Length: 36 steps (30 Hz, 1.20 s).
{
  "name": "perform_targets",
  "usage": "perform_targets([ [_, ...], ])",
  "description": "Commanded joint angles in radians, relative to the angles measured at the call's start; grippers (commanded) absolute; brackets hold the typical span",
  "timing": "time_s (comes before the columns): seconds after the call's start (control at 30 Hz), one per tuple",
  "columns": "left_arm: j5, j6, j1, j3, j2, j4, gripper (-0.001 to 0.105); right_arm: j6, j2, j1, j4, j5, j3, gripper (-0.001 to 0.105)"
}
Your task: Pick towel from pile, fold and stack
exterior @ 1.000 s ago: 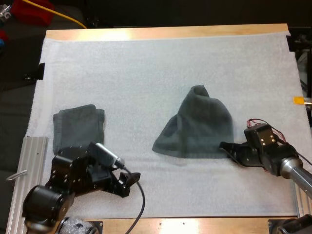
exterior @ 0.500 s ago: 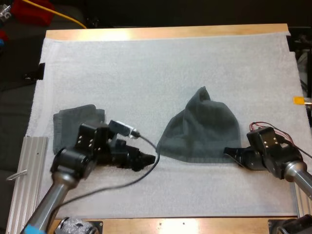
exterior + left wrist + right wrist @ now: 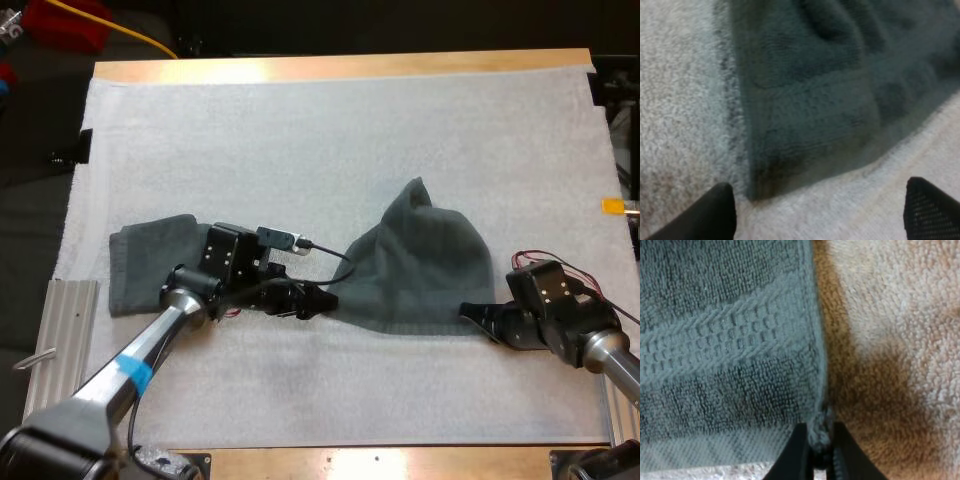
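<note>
The right gripper (image 3: 818, 437) is clamped on the towel (image 3: 418, 262) at its near right corner. The right wrist view shows the hem bunched between the two black fingers (image 3: 792, 457), so that corner is pinned and cannot slide on the mat (image 3: 300, 140). The left gripper (image 3: 817, 189) is spread wide, with nothing between its fingers (image 3: 715, 212). It sits low over the mat, just short of the towel's near left corner (that corner lies flat, its edge on the mat). I judge this placing gives each arm one near corner, so that the cloth can be drawn out flat before any fold. The towel sits right of the mat's middle, its far part bunched up into a peak. A folded towel (image 3: 150, 262) lies well apart at the left, probably where the stack is meant to go.

In the high view the left arm covers the folded towel's right side, so I cannot tell how many layers it has. The peak hides how the far corners lie. Whether the left fingertips touch the mat is hard to make out.
</note>
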Motion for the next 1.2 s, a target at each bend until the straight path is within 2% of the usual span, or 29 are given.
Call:
perform_targets([
  [0.0,0.017,-0.007,-0.004,-0.002,0.018,-0.039,0.067,-0.015,-0.007,0.001,0.008,0.008,-0.002,0.001],
  [0.2,0.021,-0.049,-0.004,-0.004,0.124,-0.119,0.067,-0.015,-0.007,0.001,0.008,0.008,-0.002,0.001],
  [0.3,0.061,-0.055,-0.006,-0.009,0.168,-0.135,0.067,-0.015,-0.007,0.001,0.008,0.005,-0.002,0.001],
  [0.6,0.089,-0.055,-0.064,-0.015,0.176,-0.143,0.067,-0.015,-0.007,0.001,0.008,0.005,-0.002,0.001],
  [0.7,0.036,-0.053,-0.159,-0.015,0.176,-0.149,0.067,-0.015,-0.007,0.001,0.008,0.005,-0.002,0.001],
  [0.8,0.012,-0.053,-0.171,-0.015,0.176,-0.142,0.066,-0.015,-0.007,0.001,0.008,0.002,-0.002,0.001],
  [0.9,0.012,-0.053,-0.171,-0.015,0.176,-0.134,0.053,-0.015,-0.007,0.001,0.008,0.0,-0.002,0.001],
  [0.93,0.012,-0.059,-0.171,-0.015,0.176,-0.134,0.037,-0.015,-0.007,0.001,0.008,0.0,-0.002,0.001],
  [0.97,0.012,-0.066,-0.171,-0.015,0.176,-0.133,0.03,-0.015,-0.007,0.001,0.008,0.0,-0.002,0.001],
  [1.03,0.012,-0.088,-0.171,-0.015,0.174,-0.114,0.004,-0.021,-0.007,0.001,0.008,-0.021,-0.002,0.001],
  [1.07,0.012,-0.088,-0.171,-0.015,0.171,-0.101,0.0,-0.029,-0.007,0.001,0.008,-0.04,-0.002,0.001],
  [1.17,-0.022,-0.061,-0.171,-0.015,0.153,-0.065,0.0,-0.057,-0.007,0.001,0.008,-0.069,-0.002,0.001],
])
